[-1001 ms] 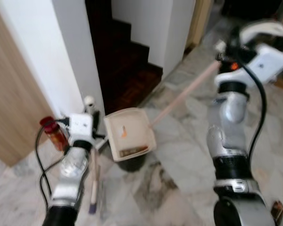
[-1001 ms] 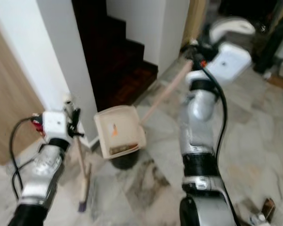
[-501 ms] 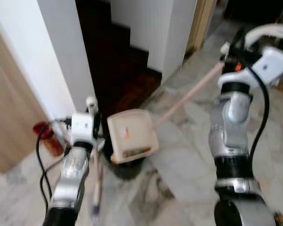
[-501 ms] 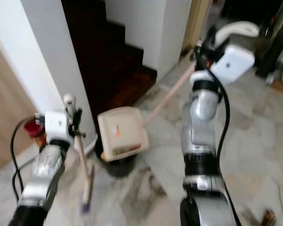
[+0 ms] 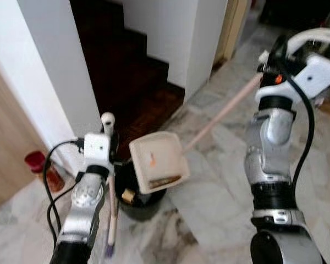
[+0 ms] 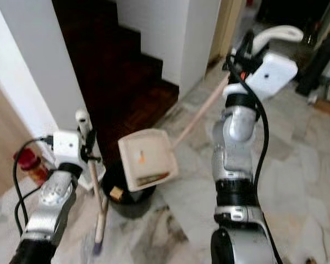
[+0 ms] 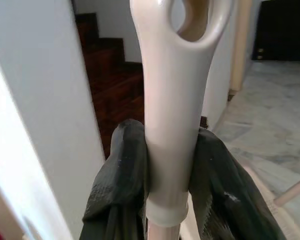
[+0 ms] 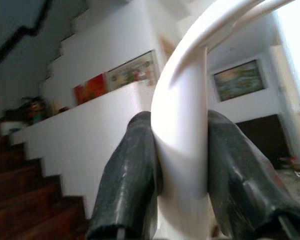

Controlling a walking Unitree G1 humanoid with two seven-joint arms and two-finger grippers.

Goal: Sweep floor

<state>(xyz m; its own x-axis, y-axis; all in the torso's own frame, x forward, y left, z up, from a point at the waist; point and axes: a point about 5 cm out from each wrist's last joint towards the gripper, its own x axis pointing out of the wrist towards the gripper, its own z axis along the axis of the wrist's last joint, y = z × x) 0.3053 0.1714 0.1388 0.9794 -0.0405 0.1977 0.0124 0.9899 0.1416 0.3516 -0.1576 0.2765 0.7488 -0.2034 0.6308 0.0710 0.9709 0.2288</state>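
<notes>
Two cleaning tools are held up at once. One is the dustpan (image 5: 157, 161), a cream tray tilted over a black bin (image 5: 136, 198) on the floor. Some brown dirt lies along the low edge of the tray, and there is a small orange mark in the middle. Its long pale stick (image 5: 223, 112) runs up and across to the right gripper (image 8: 182, 165). That gripper is squeezed tight on the white curved handle (image 5: 311, 37) at the top of the stick, with one black finger on each side.

The other tool is the broom (image 5: 111, 203). It stands almost straight up, just beside the bin, with its purple end near the floor. The left gripper (image 7: 167, 165) is clamped on the cream broom grip (image 7: 175, 90), which has a hole at the top.

Something small and tan sits inside the bin. A red jar (image 5: 38, 165) stands by the wooden door on the left side. Behind the bin is a white wall (image 5: 55, 77), and dark wooden stairs (image 5: 135, 71) go up past it. The floor (image 5: 203, 209) is grey and white marble.
</notes>
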